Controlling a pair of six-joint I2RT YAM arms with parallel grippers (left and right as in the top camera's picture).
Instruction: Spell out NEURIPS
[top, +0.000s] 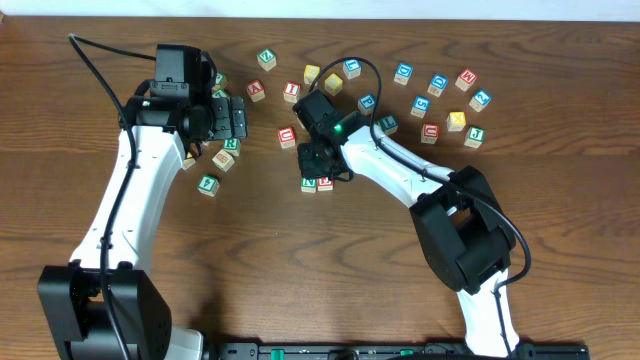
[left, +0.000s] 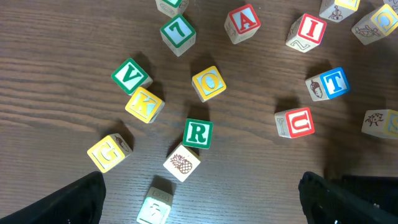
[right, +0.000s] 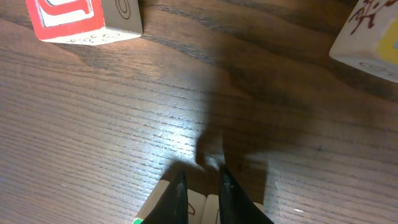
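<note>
While left tool (left: 199, 202) gapes wide, empty, above R cube (left: 198, 133), U cube (left: 300, 122), right tool (right: 202, 180) nearly closed, gripping nothing.

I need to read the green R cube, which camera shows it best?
Left wrist: the green R cube is large, unobstructed, its letter legible. Overhead shows it tiny. Right wrist misses it entirely.

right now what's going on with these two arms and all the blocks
Two robot arms are working over wooden letter cubes scattered on a table. The right gripper, shut and holding nothing, sits just over two cubes set side by side, apparently the start of the word; their letters are too small to read. The left gripper hangs wide open and empty above a cluster that includes the green R cube and the red U cube.
</note>
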